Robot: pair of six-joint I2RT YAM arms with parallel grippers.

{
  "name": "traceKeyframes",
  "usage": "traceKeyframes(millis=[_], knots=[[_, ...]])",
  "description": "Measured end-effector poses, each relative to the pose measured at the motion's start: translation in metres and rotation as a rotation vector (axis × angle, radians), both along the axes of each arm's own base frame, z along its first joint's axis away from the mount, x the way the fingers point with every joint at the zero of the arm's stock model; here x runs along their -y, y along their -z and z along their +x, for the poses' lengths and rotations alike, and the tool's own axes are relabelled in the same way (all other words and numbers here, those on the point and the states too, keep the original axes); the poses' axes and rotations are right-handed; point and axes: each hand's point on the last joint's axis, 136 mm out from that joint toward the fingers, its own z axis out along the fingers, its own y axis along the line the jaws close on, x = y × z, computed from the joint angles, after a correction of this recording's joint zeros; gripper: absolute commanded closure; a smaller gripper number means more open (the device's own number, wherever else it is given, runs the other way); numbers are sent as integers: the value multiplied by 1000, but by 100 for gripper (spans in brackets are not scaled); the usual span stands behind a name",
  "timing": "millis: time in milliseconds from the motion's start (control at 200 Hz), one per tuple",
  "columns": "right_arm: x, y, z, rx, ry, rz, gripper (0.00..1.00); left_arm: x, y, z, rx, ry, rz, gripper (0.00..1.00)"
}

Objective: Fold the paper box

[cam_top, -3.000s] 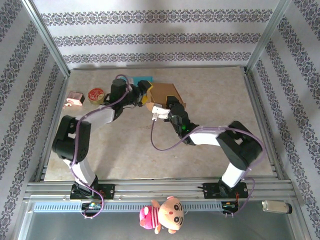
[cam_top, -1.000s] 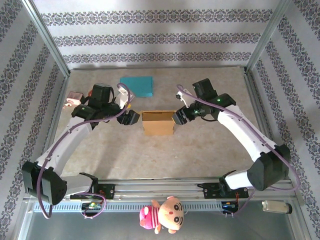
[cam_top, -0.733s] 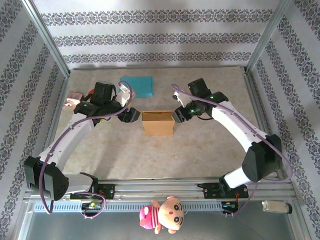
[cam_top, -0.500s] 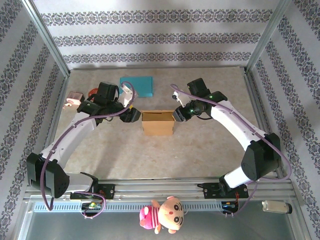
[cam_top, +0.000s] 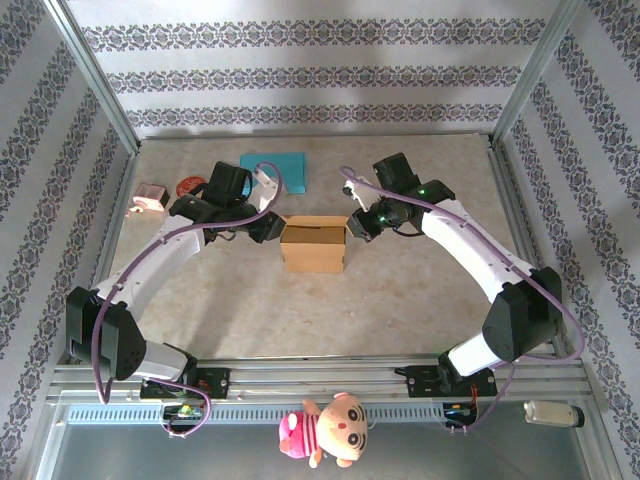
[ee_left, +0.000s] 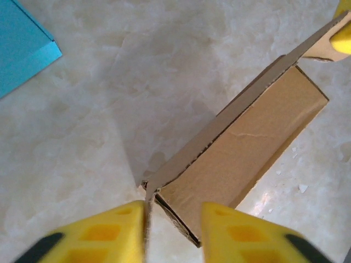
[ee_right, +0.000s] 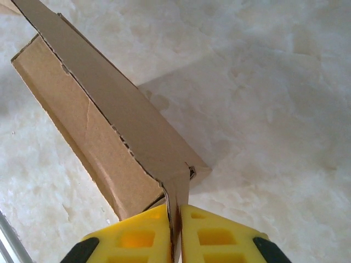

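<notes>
Mid-tabletop (cam_top: 300, 310), at the centre of the top view, sits the paper box (cam_top: 314, 245), brown cardboard. The right fingers (ee_right: 137, 238) pinch its end flap tight. The left fingers (ee_left: 109, 230) stand narrowly apart astride the opposite flap, one pad touching it. A blue sheet (ee_left: 22, 49) is cut off at the upper left of the left wrist view.
</notes>
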Motion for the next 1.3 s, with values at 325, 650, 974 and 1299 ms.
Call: traceKeyframes(millis=[325, 650, 974, 1299], knots=[[-1, -3, -1, -12, 23, -2, 94, -3, 1, 1, -30, -38, 3, 91], [-5, -5, 13, -144, 251, 65, 95, 4, 0, 5, -173, -271, -126, 97], [-10, -1, 12, -213, 420, 83, 96, 2, 3, 13, -205, -461, -157, 99], [-11, 3, 12, -207, 494, 131, 96, 3, 5, 18, -205, -516, -191, 99]])
